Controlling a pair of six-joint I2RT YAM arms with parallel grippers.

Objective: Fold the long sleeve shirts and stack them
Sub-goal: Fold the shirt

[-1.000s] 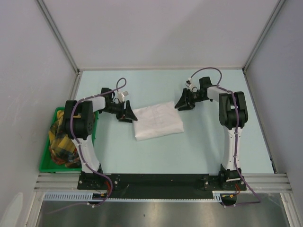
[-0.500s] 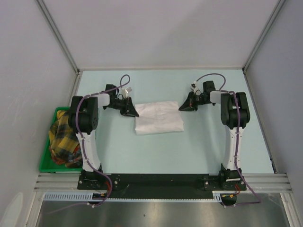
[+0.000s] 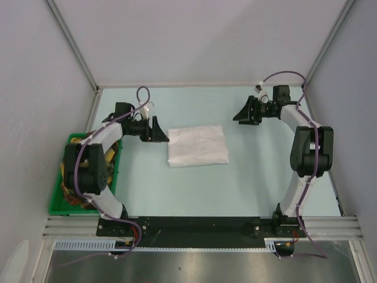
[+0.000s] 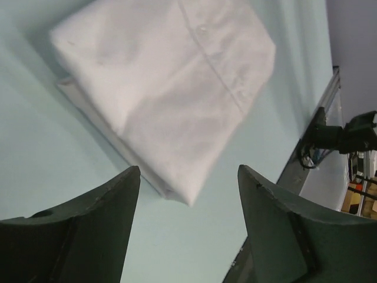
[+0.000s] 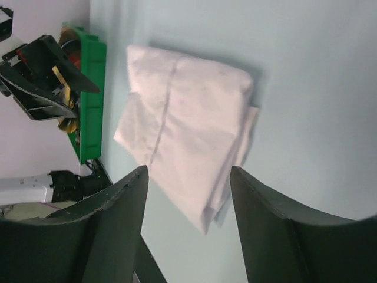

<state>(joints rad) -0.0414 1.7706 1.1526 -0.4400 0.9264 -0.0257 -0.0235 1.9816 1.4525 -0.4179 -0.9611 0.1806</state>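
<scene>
Robot lab cell, grey panel walls point(image 3: 194, 41), aluminium frame rail point(image 3: 70, 225), pale-blue table point(image 3: 247, 177)

The folded long sleeve shirt point(image 3: 197, 146) lies flat on the table point(image 3: 253, 177), about midway between the left and right edges and slightly nearer the far edge than the near one. The left gripper point(image 3: 159, 130) sits just beside the shirt's far left corner, on its left. The right gripper point(image 3: 241, 113) is to the right of the shirt and farther back, apart from it, toward the far right corner. A bin point(image 3: 56, 207) stands along the table's left edge near the near left corner, with a bundle of cloth point(image 3: 69, 191) in it. Both arm bases stand at the near edge.
</scene>
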